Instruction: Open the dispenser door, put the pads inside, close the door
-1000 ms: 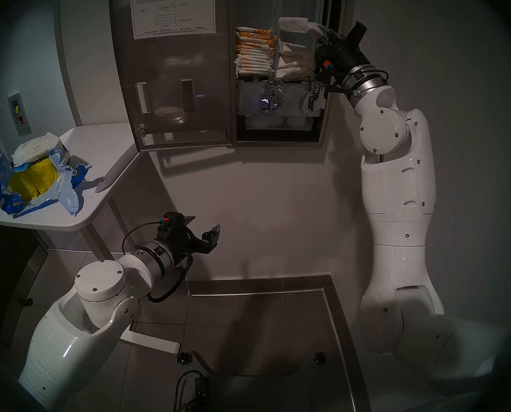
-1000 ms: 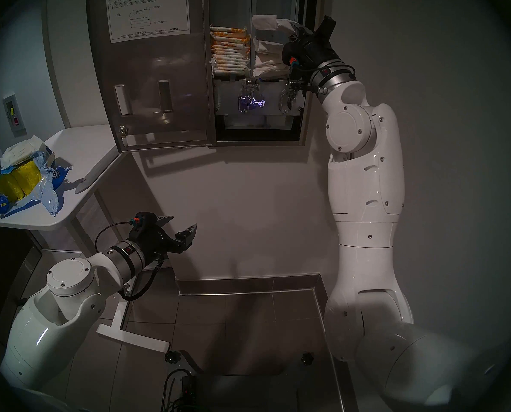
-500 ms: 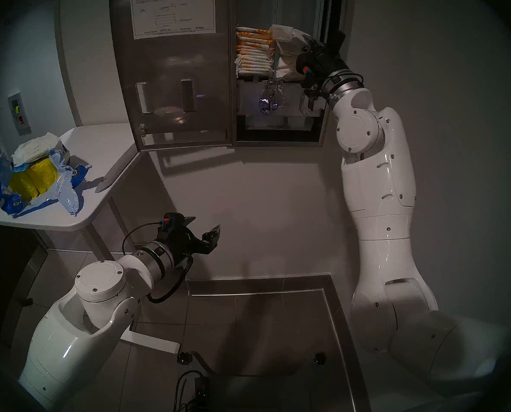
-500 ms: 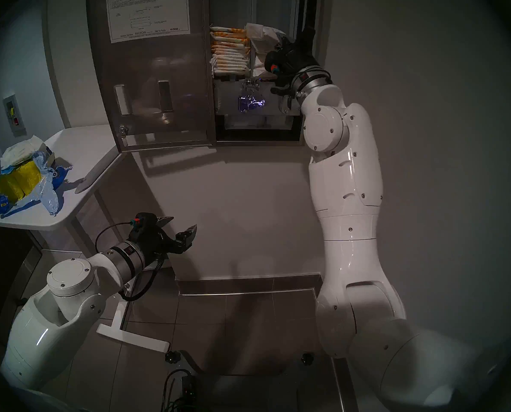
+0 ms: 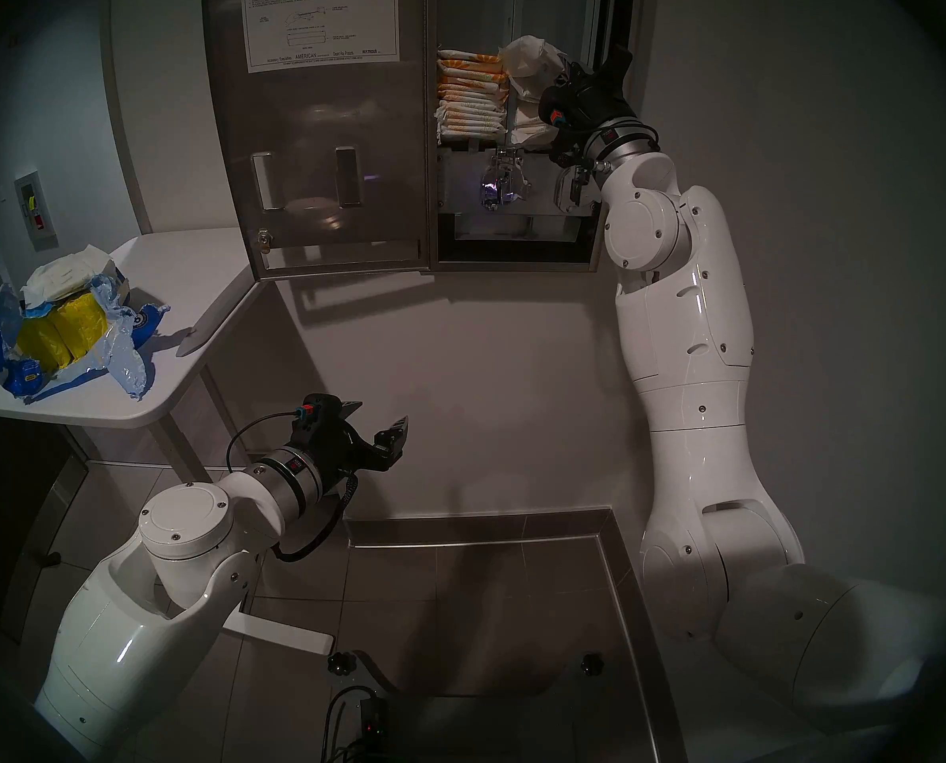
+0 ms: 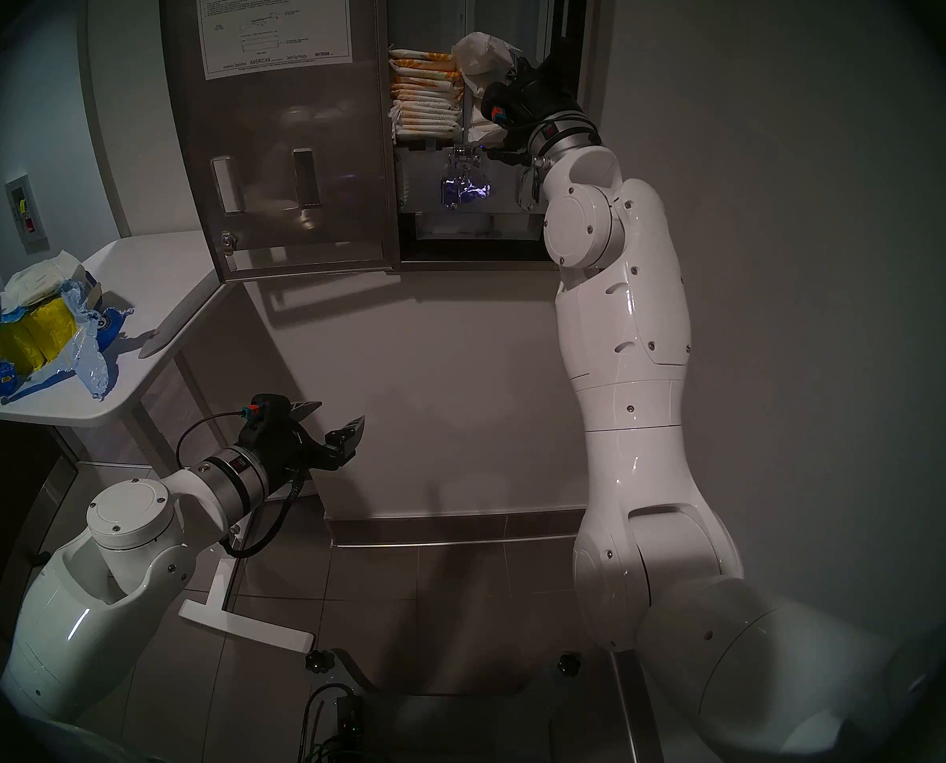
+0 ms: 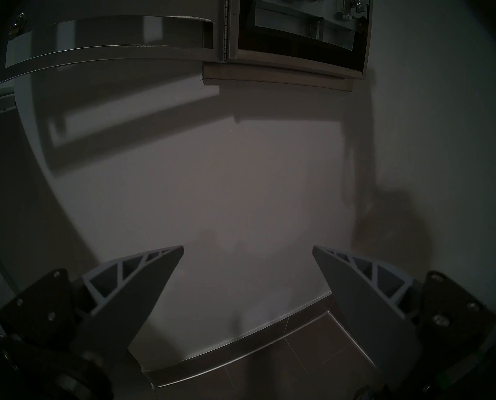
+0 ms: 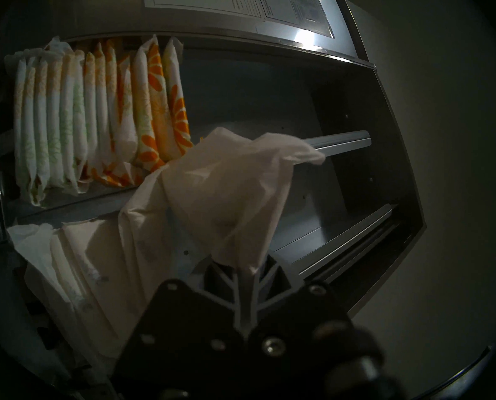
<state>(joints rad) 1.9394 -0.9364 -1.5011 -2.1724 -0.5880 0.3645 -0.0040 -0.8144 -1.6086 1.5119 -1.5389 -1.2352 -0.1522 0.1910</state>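
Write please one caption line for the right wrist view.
Right pincer shut on a white pad, above the white stack inside the open dispenser.

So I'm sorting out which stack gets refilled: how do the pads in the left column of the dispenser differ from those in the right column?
The left-column pads have orange and yellow printed wrappers; the right-column pads are plain white. The left stack lies neat and even; the right one looks looser and crinkled. The left stack stands free, while the right gripper, fingers shut, holds a white pad at the top of the right stack. Both stacks sit inside the open dispenser above the levers.
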